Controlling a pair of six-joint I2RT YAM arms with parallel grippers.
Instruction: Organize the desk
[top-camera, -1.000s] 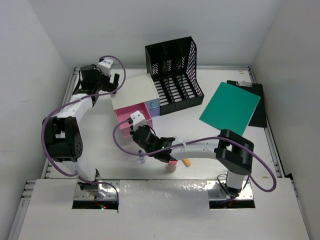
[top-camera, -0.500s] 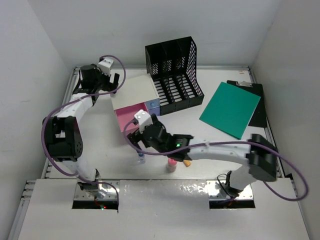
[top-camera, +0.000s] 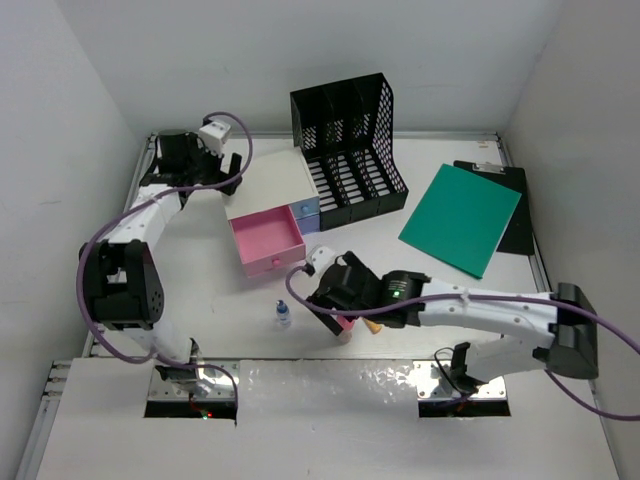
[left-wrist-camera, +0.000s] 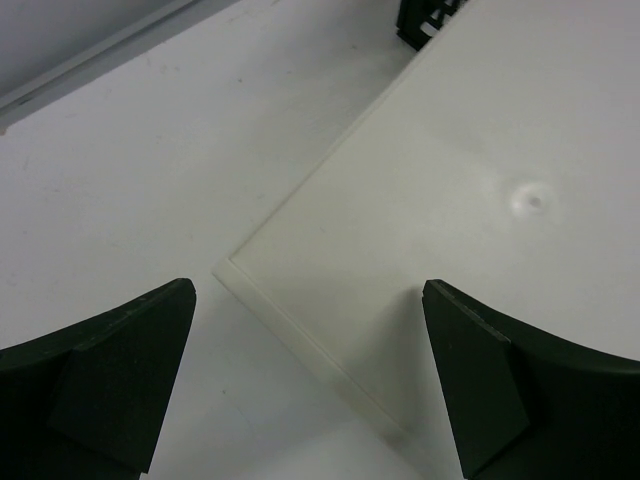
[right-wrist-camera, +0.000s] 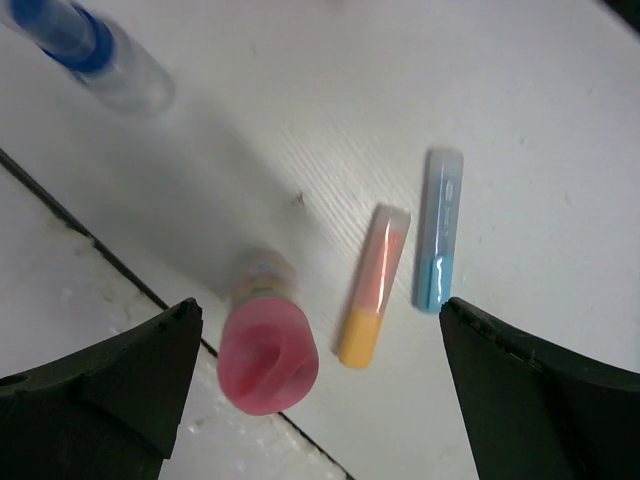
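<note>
The desk (top-camera: 200, 290) carries a white-topped drawer box (top-camera: 268, 185) whose pink drawer (top-camera: 266, 245) stands pulled out. My left gripper (top-camera: 215, 165) hovers open over the box's back-left corner (left-wrist-camera: 222, 266), fingers (left-wrist-camera: 130, 370) astride it with nothing held. Near the front edge, my right gripper (top-camera: 335, 312) is open above an upright pink-capped bottle (right-wrist-camera: 265, 350), touching nothing. An orange marker (right-wrist-camera: 372, 285) and a blue marker (right-wrist-camera: 438, 230) lie side by side between its fingers (right-wrist-camera: 120, 390). A small blue-capped bottle (top-camera: 283, 316) stands to the left.
A black mesh file organizer (top-camera: 350, 140) stands to the right of the drawer box. A green folder (top-camera: 460, 215) lies on a black clipboard (top-camera: 515, 220) at the right. Raised rails (top-camera: 130, 200) edge the desk, and a seam (right-wrist-camera: 100, 250) runs along the front.
My right gripper has opened, left the pink drawer front and pulled back right to above the pink-capped bottle. The drawer now shows fully pulled out. The left gripper shifted slightly.
</note>
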